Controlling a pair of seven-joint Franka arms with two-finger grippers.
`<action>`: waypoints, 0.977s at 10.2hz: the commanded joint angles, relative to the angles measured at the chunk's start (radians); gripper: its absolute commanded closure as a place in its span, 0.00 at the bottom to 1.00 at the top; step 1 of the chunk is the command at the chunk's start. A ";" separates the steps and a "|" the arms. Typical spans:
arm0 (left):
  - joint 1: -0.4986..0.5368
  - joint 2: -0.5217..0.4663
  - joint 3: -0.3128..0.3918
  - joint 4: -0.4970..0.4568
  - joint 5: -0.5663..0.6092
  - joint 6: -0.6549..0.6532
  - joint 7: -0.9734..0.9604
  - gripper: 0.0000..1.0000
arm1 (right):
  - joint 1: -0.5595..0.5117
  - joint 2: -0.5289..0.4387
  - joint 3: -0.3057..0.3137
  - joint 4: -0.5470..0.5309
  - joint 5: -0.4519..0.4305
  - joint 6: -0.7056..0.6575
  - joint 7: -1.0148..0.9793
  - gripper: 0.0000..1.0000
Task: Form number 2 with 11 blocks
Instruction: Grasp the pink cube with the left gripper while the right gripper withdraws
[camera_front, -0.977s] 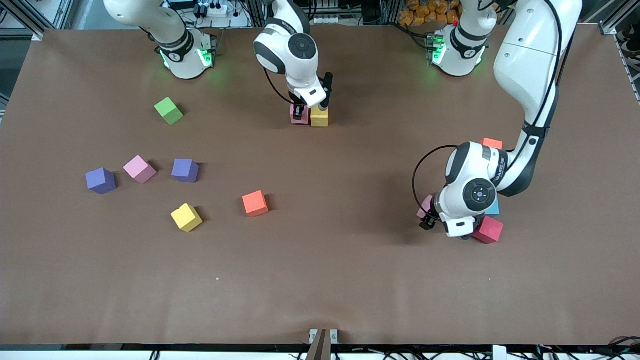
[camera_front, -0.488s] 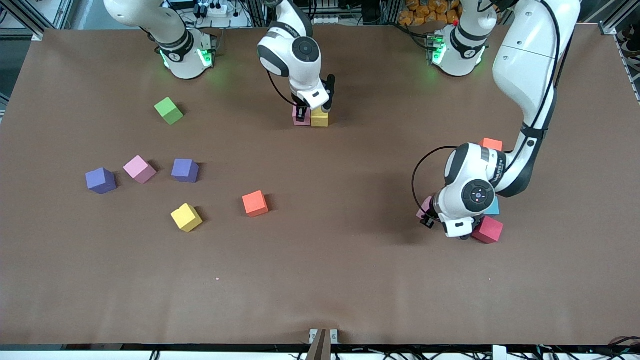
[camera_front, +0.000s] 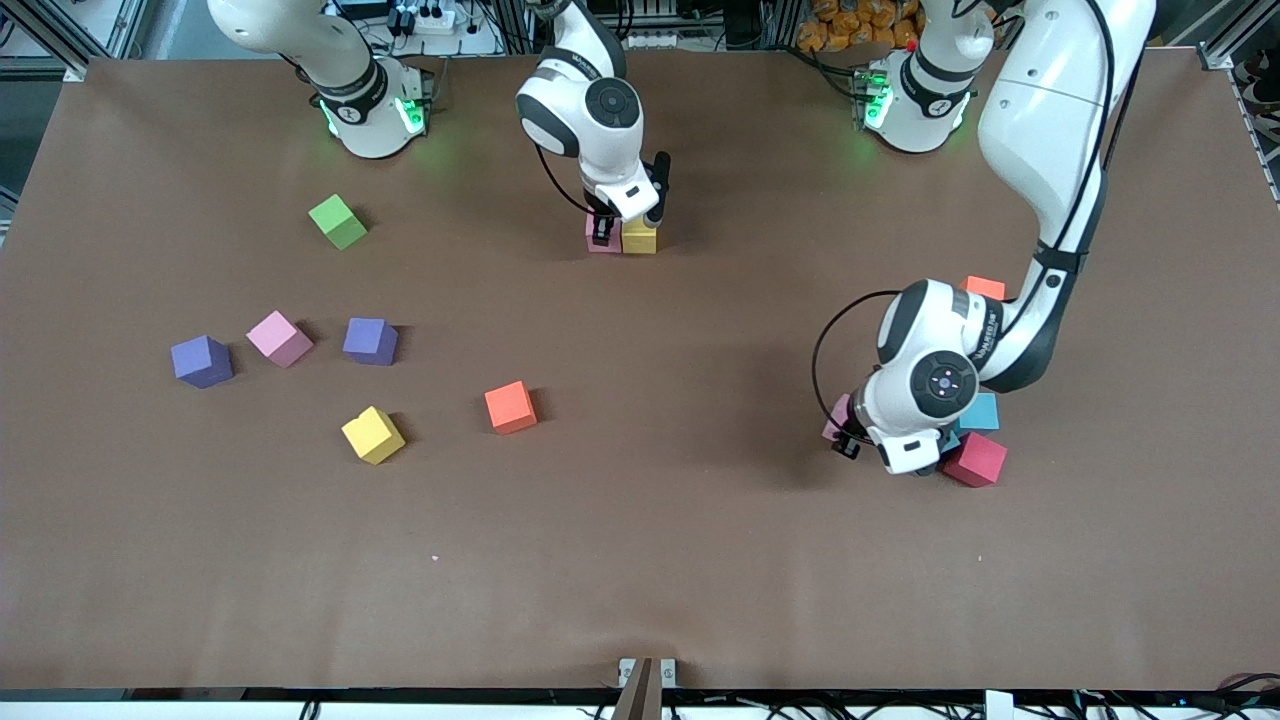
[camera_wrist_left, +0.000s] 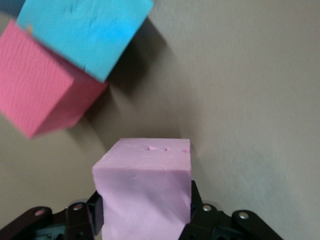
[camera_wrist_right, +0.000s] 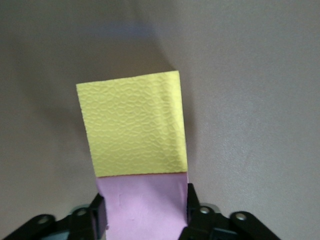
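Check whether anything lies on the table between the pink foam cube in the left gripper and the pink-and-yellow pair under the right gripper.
Nothing visible does. The left gripper grips its pink foam cube; bare table runs to the pink-and-yellow pair.

— How many cubes are you counting on the table (camera_front: 640, 560)?

— I'm counting thirteen. Three pink cubes (camera_front: 279, 338) (camera_front: 591, 243) (camera_front: 832, 420) are showing, and two yellow cubes (camera_front: 373, 435) (camera_front: 640, 238).

— And the darker ones?

— Two purple cubes (camera_front: 201, 361) (camera_front: 370, 341) are sitting there, and two orange cubes (camera_front: 510, 407) (camera_front: 985, 288). I'm seeing two light blue cubes (camera_front: 981, 411), one red cube (camera_front: 976, 460) and one green cube (camera_front: 338, 222).

— So seven colours?

— Yes, seven are showing.
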 joint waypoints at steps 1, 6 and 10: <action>-0.007 -0.070 -0.045 -0.014 -0.022 -0.085 -0.128 0.73 | 0.015 -0.003 -0.008 0.018 -0.011 -0.009 0.006 0.00; 0.036 -0.121 -0.222 -0.085 -0.022 -0.105 -0.530 0.73 | -0.005 -0.202 -0.016 0.007 -0.010 -0.181 0.015 0.00; 0.093 -0.165 -0.380 -0.215 -0.022 -0.035 -0.710 0.76 | -0.290 -0.295 -0.017 0.035 -0.008 -0.278 0.045 0.00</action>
